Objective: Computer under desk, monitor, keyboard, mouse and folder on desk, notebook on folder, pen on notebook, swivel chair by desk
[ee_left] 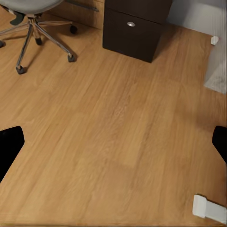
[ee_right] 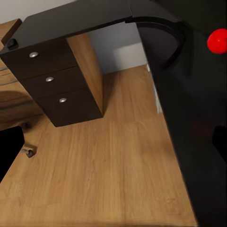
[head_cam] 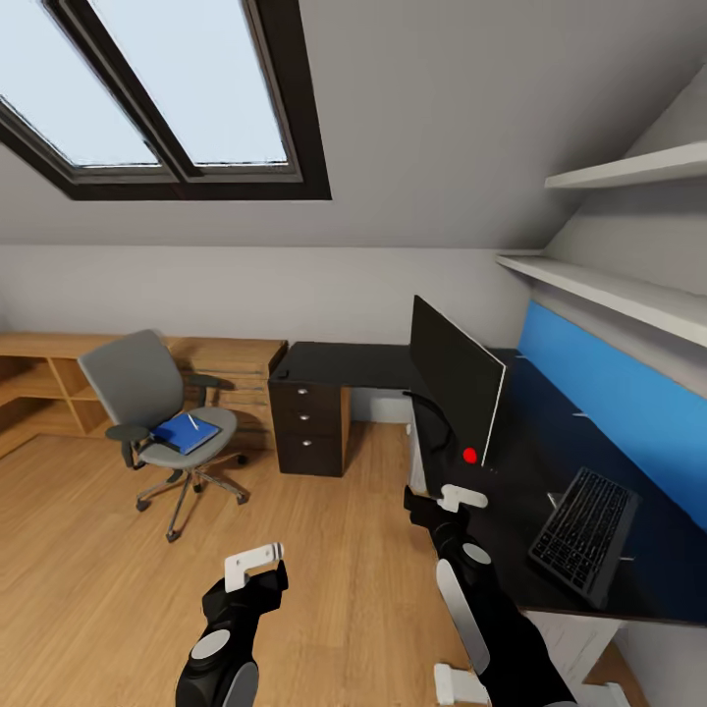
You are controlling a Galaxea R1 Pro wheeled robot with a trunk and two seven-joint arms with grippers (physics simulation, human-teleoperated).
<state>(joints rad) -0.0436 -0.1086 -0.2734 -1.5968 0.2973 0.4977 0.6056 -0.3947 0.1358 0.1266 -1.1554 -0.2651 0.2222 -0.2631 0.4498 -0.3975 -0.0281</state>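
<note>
Folder (head_cam: 184, 432) on chair (head_cam: 157, 417): thin, stiff, light, we judge; take by an overhanging edge. Left tool (head_cam: 257, 567), right tool (head_cam: 454, 498) both released, empty.

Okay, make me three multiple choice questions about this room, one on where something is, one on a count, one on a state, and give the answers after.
1. Where is the folder?
A. on the swivel chair seat
B. on the desk
C. on the floor

2. How many drawers does the drawer unit have?
A. one
B. three
C. five

3. How does the monitor stand?
A. face down
B. on the floor
C. upright on the desk

Answers: 1 A, blue folder lies on the grey seat. 2 B, three knobs stacked. 3 C, it stands on its stand beside the keyboard.
</note>
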